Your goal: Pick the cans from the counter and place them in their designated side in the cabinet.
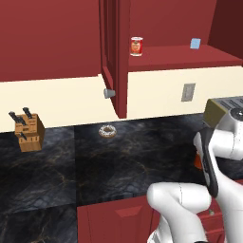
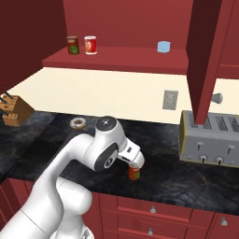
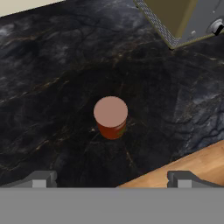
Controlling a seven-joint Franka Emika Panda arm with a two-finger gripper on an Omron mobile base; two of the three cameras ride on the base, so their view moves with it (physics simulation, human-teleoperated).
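Hand view: can (image 3: 111,117) below open end effector (image 3: 111,179), untouched.

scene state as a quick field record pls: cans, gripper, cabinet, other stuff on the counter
can on counter: orange-red can upright on the black counter, below the hand
gripper: gripper open, above the can, not touching it
cabinet: door open; red can and darker can side by side on the shelf, light-blue box further right
toaster: toaster at the right of the counter
donut: donut near the back wall
knife block: knife block at the left
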